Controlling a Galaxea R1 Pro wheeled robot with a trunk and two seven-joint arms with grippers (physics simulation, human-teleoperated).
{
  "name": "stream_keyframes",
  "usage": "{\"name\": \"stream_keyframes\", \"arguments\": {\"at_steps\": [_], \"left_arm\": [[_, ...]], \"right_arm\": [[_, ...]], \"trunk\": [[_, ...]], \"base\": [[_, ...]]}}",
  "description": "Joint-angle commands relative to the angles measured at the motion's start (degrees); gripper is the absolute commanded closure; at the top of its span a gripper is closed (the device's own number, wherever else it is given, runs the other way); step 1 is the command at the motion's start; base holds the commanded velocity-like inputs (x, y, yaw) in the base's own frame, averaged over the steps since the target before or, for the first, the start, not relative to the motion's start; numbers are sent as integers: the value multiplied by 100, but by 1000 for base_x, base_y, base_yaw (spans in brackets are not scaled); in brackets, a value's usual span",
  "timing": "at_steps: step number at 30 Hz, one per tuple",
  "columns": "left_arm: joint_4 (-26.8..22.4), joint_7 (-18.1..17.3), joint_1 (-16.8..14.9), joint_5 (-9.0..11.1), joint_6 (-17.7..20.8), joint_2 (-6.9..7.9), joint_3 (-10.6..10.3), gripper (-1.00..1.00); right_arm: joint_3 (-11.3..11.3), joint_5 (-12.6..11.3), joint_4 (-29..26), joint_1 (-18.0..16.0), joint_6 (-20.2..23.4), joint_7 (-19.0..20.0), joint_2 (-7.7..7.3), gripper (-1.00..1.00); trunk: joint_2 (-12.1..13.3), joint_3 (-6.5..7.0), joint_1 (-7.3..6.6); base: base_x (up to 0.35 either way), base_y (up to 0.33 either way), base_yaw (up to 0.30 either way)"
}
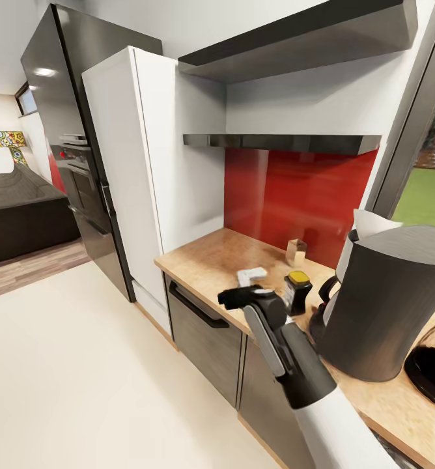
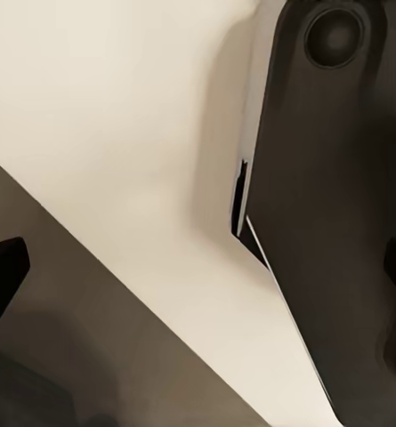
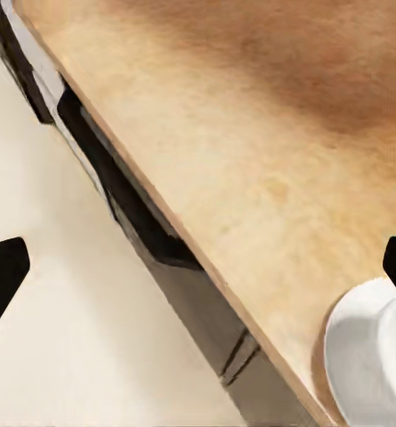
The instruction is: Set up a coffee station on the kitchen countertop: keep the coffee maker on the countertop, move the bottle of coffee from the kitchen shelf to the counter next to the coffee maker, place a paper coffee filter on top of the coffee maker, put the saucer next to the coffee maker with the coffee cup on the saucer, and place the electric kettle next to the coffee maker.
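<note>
Speckled tan wood-grain countertop (image 1: 224, 251)

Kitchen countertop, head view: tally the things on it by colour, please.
Dark: 3 (coffee maker, bottle of coffee, electric kettle)
White: 2 (paper coffee filter atop the coffee maker, saucer)
Tan: 1 (small box)
Total: 6

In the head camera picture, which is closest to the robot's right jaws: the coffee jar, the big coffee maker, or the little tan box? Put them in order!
From the right gripper over the countertop's front edge:
1. The bottle of coffee, just beside it on the counter.
2. The coffee maker, beside the bottle.
3. The small tan box, farther back by the red wall.
</note>
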Motion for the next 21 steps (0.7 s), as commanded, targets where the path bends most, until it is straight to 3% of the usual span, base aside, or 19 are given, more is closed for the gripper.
{"name": "stream_keyframes", "arguments": {"at_steps": [1,3,5,6,8,11,12,14,16,17,18,21], "left_arm": [[2,9,-2,54,-17,2,-40,-100],[2,9,1,54,-17,4,-40,-100],[2,9,-4,53,-19,-7,-40,-100],[2,9,-5,53,-23,-15,-40,-100],[-4,9,-6,50,-25,-29,-40,-100],[-6,9,-6,50,-26,-43,-40,-100],[-5,9,-6,49,-26,-45,-40,-100],[-2,9,-6,48,-26,-46,-40,-100],[0,11,-6,46,-26,-47,-40,-100],[1,10,-6,46,-26,-47,-40,-100],[1,12,-6,47,-26,-47,-40,-100],[2,10,-6,50,-33,-47,-40,-100]], "right_arm": [[106,-19,52,57,21,257,0,-100],[270,-6,346,150,18,716,0,-100],[381,-11,1062,197,-30,969,0,-100],[449,-13,1723,211,-256,1044,0,-100],[597,-16,2459,217,-716,1073,0,-100],[902,-22,4165,220,-1666,1085,0,-100],[957,-23,4999,229,-2129,1087,0,-100],[991,-22,6306,270,-3003,1084,0,-100],[997,-18,7139,352,-3755,1086,0,-100],[997,-14,7354,475,-4088,1087,0,-100],[997,1,7566,928,-4625,1083,0,-100],[998,24,7693,1697,-5183,1077,-13,-100]], "trunk": [[-7,-8,1],[-7,-8,1],[-7,-8,1],[-7,-8,1],[-7,-8,1],[-7,-8,1],[-7,-8,1],[-7,-8,1],[-7,-8,1],[-7,-8,1],[-7,-8,1],[-7,-8,1]], "base": [[0,0,0],[0,0,0],[0,0,0],[0,0,0],[0,0,0],[0,0,0],[0,0,0],[0,0,0],[0,0,0],[0,0,0],[0,0,0],[0,0,0]]}}
